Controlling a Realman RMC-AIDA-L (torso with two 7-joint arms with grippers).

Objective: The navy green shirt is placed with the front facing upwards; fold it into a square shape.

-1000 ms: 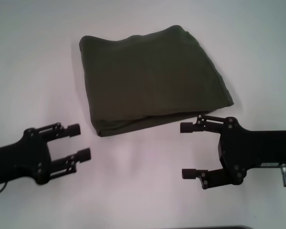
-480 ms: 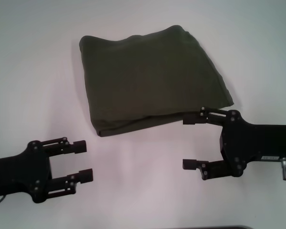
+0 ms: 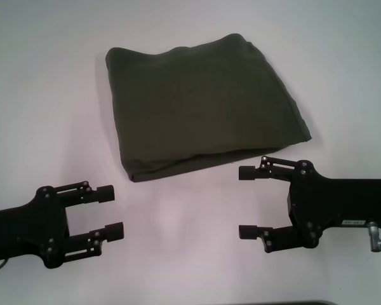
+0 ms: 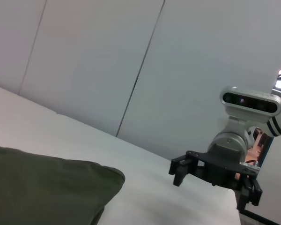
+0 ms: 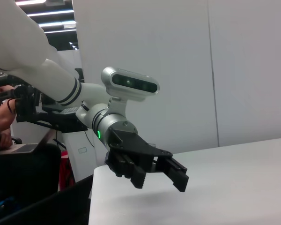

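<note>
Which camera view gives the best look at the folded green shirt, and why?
The head view: the whole navy green shirt lies folded into a rough square on the white table, every edge visible. The left wrist view catches only one corner. The right wrist view shows none of it.

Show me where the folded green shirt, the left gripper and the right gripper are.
navy green shirt [image 3: 203,105]: head view, middle of the folded top layer.
left gripper [image 3: 109,213]: head view, midway between its open fingertips.
right gripper [image 3: 246,202]: head view, midway between its open fingertips.
</note>
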